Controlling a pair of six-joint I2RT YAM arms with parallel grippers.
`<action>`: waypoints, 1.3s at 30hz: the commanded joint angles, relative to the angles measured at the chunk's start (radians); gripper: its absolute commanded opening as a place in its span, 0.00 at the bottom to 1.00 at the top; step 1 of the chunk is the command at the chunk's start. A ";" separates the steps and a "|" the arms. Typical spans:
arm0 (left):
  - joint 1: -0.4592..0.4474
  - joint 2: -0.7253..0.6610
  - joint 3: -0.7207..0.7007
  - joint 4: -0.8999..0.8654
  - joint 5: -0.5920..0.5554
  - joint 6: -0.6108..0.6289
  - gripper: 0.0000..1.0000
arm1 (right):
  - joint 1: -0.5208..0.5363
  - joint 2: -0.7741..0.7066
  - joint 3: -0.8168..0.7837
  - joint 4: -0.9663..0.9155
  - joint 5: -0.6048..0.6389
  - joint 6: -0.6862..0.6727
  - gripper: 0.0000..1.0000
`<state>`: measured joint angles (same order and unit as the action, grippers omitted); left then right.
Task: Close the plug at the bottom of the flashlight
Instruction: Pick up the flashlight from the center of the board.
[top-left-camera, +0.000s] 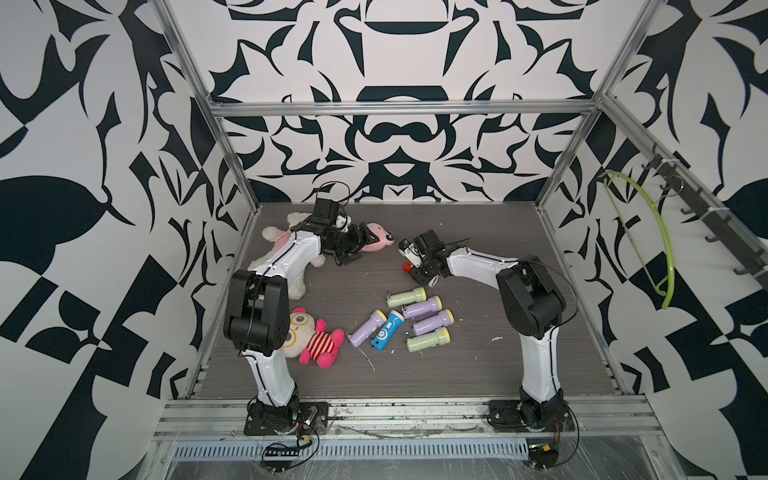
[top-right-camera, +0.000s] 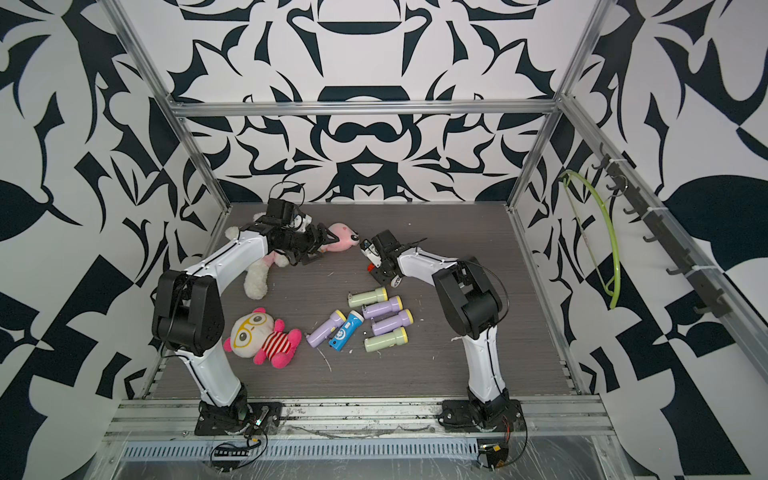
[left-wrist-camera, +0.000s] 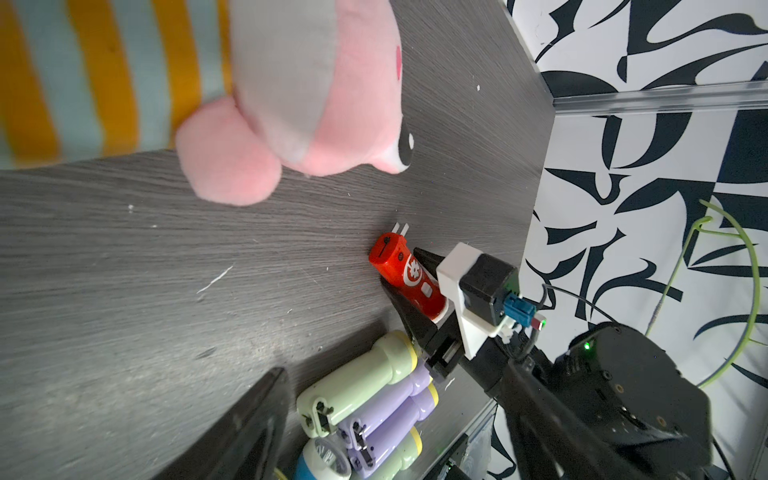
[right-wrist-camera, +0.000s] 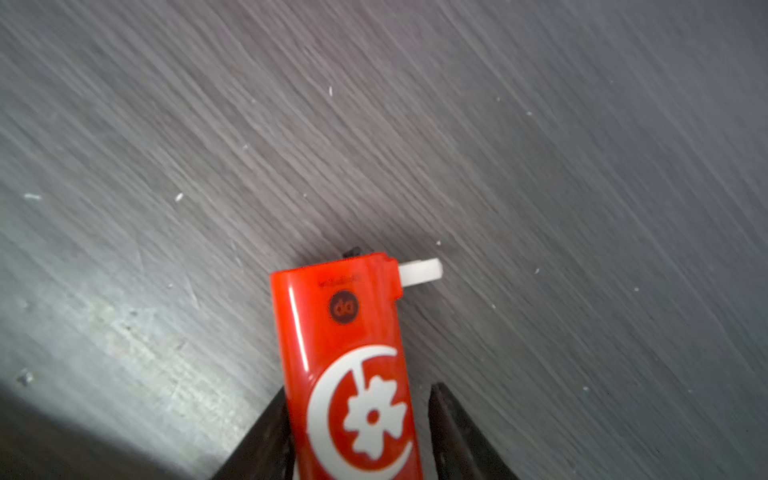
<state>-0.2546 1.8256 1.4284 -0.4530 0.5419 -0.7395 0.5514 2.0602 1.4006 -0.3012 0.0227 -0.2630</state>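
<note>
A red flashlight (right-wrist-camera: 345, 353) with a white moon-and-flower mark lies on the grey table (right-wrist-camera: 540, 166); it also shows as a small red patch in both top views (top-left-camera: 405, 268) (top-right-camera: 369, 266). Its white plug (right-wrist-camera: 419, 270) sticks out sideways at the bottom end, and two white prongs of the plug (left-wrist-camera: 401, 228) show in the left wrist view. My right gripper (right-wrist-camera: 359, 388) straddles the body, open: one finger touches a side, the other stands a little apart. My left gripper (top-left-camera: 362, 241) hangs open near the pink plush, holding nothing; two dark fingers show.
Several green (top-left-camera: 409, 297), purple (top-left-camera: 424, 307) and blue (top-left-camera: 386, 328) flashlights lie bunched just in front of the right gripper. A pink plush (top-left-camera: 380, 237), a white plush (top-left-camera: 286, 257) and a striped doll (top-left-camera: 316, 338) lie at the left. A green hoop (top-left-camera: 660, 249) hangs on the right wall.
</note>
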 joint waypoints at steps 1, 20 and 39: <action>0.005 -0.015 -0.005 -0.034 0.012 0.014 0.84 | 0.004 -0.003 0.021 0.039 0.024 0.017 0.54; 0.006 -0.015 -0.029 -0.033 0.006 0.021 0.89 | 0.004 0.015 0.064 0.044 0.063 0.027 0.48; 0.008 -0.057 -0.104 0.062 0.059 0.026 0.87 | -0.005 -0.138 0.110 0.027 -0.025 0.127 0.00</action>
<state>-0.2520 1.8042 1.3437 -0.4358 0.5560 -0.7284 0.5491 2.0533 1.4506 -0.2882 0.0231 -0.1696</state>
